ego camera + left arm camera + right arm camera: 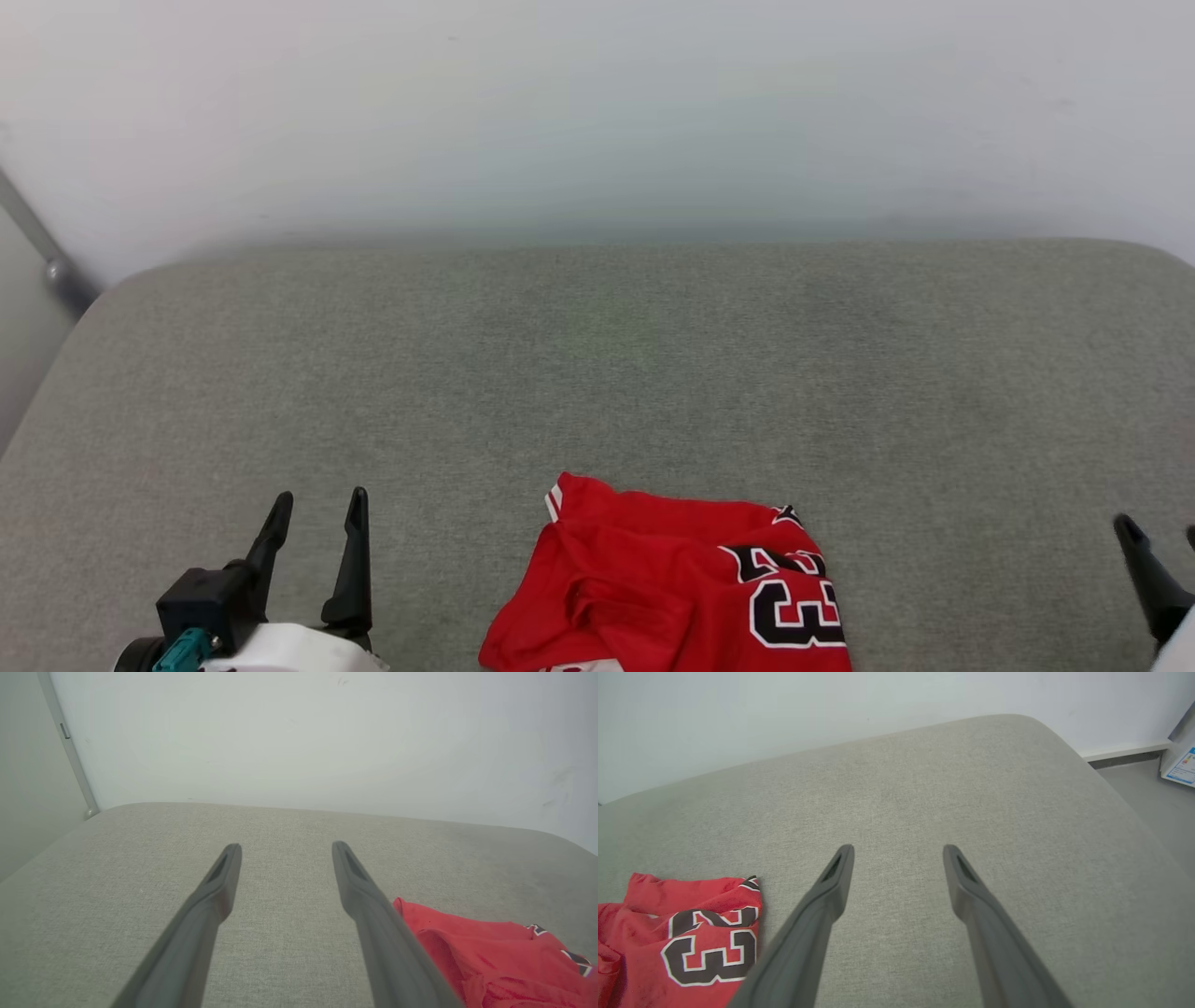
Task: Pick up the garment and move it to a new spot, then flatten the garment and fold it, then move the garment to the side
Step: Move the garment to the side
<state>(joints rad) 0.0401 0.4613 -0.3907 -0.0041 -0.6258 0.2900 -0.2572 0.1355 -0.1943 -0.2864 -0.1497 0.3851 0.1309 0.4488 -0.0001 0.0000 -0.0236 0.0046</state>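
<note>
The garment [653, 579] lies crumpled at the near edge of the surface [597, 373], between the left tool [320, 499] and right tool [899, 851], both open and empty; it seems best to pinch a top fold firmly.

Bright, soft, even light lies over the grey fabric cushion [597, 373]. Beyond the fingertips the white wall [597, 112] looks washed out and faintly tinted, with a dim shadow band along its base. In the wrist views, the left gripper [286, 846] has fingers [205, 905] that are fairly sharp at the tips and smeared near the lens, and so does the right gripper [899, 848]. The wide lens bows the cushion's far edge. Left of the right fingers, the garment [686, 933] shows saturated red and crisp numerals.
</note>
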